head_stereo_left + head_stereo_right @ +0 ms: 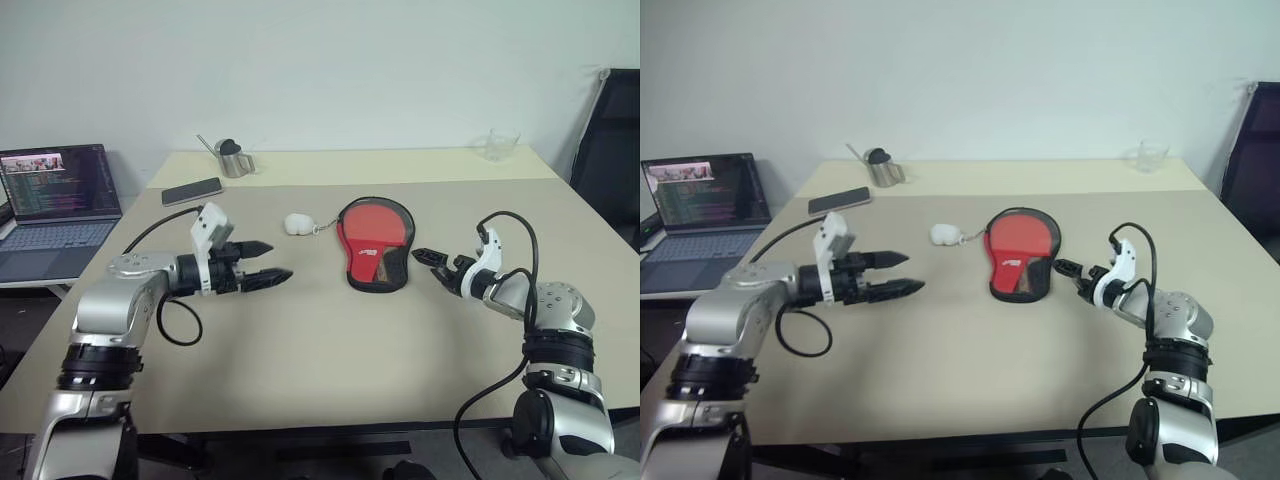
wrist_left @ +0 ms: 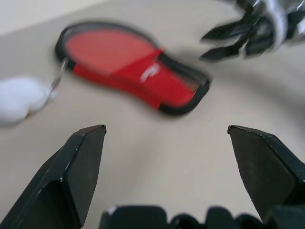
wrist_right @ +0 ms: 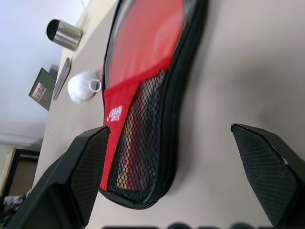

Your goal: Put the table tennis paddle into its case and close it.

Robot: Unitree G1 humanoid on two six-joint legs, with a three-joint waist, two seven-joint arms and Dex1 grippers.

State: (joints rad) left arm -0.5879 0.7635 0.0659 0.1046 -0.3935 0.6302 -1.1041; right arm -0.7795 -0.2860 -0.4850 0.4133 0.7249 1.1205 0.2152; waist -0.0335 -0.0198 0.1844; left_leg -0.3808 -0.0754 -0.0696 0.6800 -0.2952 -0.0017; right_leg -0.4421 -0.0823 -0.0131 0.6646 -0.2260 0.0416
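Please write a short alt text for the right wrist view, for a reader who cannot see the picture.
A red and black paddle case lies flat on a beige table, with the paddle's handle visible through its black mesh; the right tool is open, its two black fingers apart near the case's narrow end. Beyond the case lie a small white ball, a phone and a metal cup.

Head views look down over the table; wrist views closely face the case.

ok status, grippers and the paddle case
Left gripper jaws open, empty. Right gripper jaws open, empty, beside the case. Paddle inside the case, flat on table. White ball beside the case, not blocking.
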